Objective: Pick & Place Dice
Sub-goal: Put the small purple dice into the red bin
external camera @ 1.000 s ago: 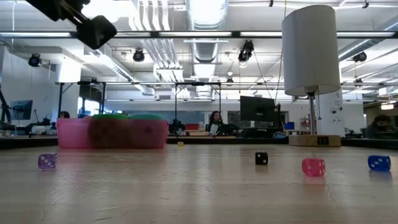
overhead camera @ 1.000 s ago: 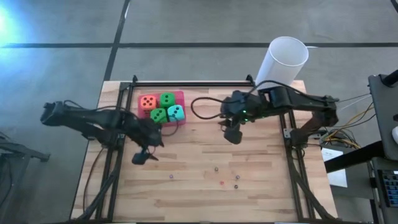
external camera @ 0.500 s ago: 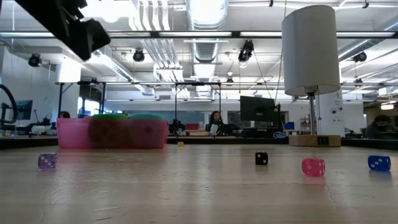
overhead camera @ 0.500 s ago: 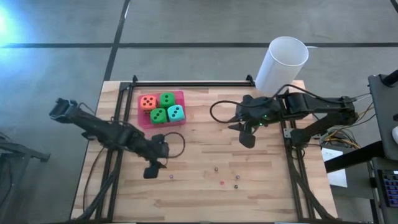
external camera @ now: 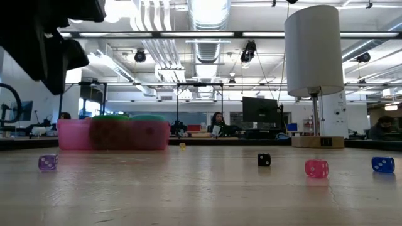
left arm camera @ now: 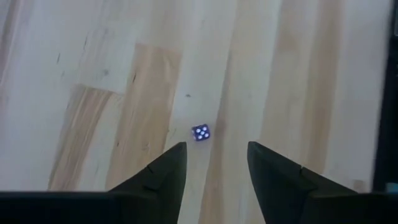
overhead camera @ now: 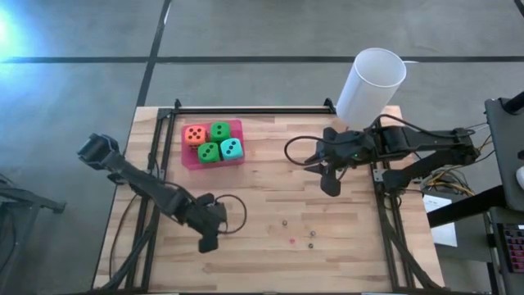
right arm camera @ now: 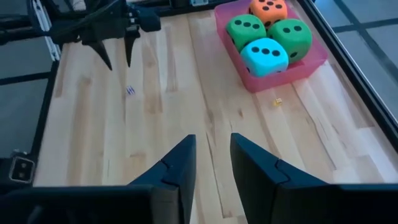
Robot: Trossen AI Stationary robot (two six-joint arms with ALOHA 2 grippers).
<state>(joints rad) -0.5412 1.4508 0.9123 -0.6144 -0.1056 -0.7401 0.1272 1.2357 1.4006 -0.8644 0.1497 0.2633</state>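
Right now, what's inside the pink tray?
The pink tray holds four dice: orange die, two green dice and teal die, packed together. The tray floor under them is covered, so anything beneath can't be seen.

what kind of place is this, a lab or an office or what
Probably a robotics lab set in an open-plan office: a wooden table in a metal frame, ceiling ducts overhead, and a monitor with a seated person behind.

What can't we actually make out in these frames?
- Low view: the dice behind the pink tray wall, only blurred shapes.
- High view: small dice on the table, pips too small.
- Low view: left gripper cut off by the top edge.
- Right wrist view: yellow speck, too small to identify.
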